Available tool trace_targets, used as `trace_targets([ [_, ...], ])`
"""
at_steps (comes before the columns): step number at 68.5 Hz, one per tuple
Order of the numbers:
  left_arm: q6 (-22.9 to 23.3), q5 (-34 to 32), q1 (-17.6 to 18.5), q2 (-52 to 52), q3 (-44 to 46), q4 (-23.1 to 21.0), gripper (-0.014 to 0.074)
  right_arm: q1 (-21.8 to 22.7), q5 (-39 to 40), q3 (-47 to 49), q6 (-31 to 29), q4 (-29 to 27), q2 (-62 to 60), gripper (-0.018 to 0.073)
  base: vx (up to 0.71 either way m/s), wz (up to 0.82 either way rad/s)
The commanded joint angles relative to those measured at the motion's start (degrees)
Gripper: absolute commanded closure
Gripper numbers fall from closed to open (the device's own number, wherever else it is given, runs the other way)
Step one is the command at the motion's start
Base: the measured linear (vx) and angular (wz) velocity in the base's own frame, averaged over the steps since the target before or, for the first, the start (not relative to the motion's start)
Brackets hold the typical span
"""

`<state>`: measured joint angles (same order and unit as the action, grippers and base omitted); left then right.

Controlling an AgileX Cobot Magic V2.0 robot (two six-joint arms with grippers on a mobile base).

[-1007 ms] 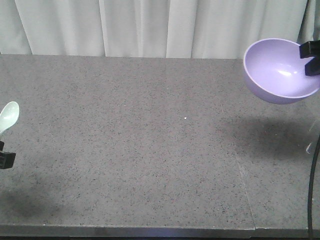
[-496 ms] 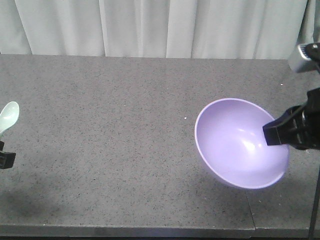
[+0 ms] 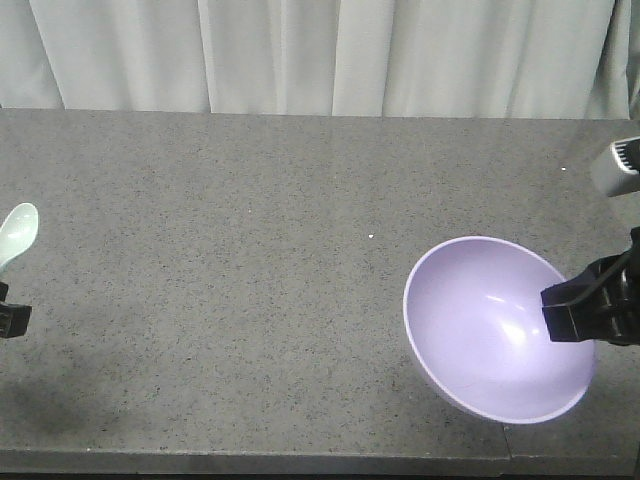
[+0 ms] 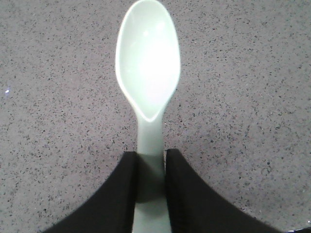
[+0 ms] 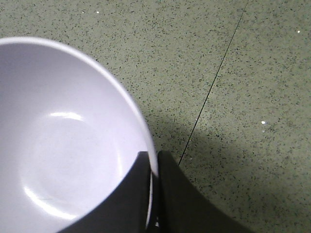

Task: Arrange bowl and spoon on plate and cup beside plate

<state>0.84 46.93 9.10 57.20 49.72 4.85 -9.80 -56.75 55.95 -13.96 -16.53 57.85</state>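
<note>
Right fingers (image 5: 176, 199): narrow gap, clamped on the bowl (image 3: 492, 332) rim, one finger inside the wall and one outside. Bowl is tilted, mouth up, over the near right part of the bench (image 3: 250, 250). Can't tell if its base touches the bench. In the wrist view the bowl body sits left of the grip.

Left fingers (image 4: 125, 194): narrow, pinching the spoon (image 4: 148, 63) handle. Spoon head sticks straight out past the fingertips, hollow side up, at the bench's far left edge. Bowl and spoon are well apart.
</note>
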Motion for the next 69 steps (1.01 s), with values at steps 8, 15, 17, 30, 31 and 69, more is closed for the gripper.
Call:
trace_targets([
  [8,0.1,-2.9,0.2,-0.9,1.4,-0.1,0.0506,-0.1,3.2,1.4,0.1,-0.9,-0.9,0.0563,0.0,0.0],
  [15,0.1,-2.9,0.2,-0.9,1.4,-0.1,0.0506,-0.1,3.2,1.4,0.1,-0.9,-0.9,0.0563,0.0,0.0],
  [17,0.1,-2.9,0.2,-0.9,1.4,-0.1,0.0506,-0.1,3.2,1.4,0.1,-0.9,-0.9,0.0563,0.0,0.0],
  [30,0.1,-2.9,0.2,-0.9,1.4,-0.1,0.0506,-0.1,3.2,1.4,0.1,-0.9,-0.9,0.0563,0.0,0.0],
  [31,0.1,-2.9,0.2,-0.9,1.4,-0.1,0.0506,-0.1,3.2,1.4,0.1,-0.9,-0.9,0.0563,0.0,0.0],
  [69,0.1,-2.9,0.2,-0.9,1.4,-0.1,0.0506,-0.1,3.0,1.4,0.1,-0.9,-0.9,0.0563,0.0,-0.01],
])
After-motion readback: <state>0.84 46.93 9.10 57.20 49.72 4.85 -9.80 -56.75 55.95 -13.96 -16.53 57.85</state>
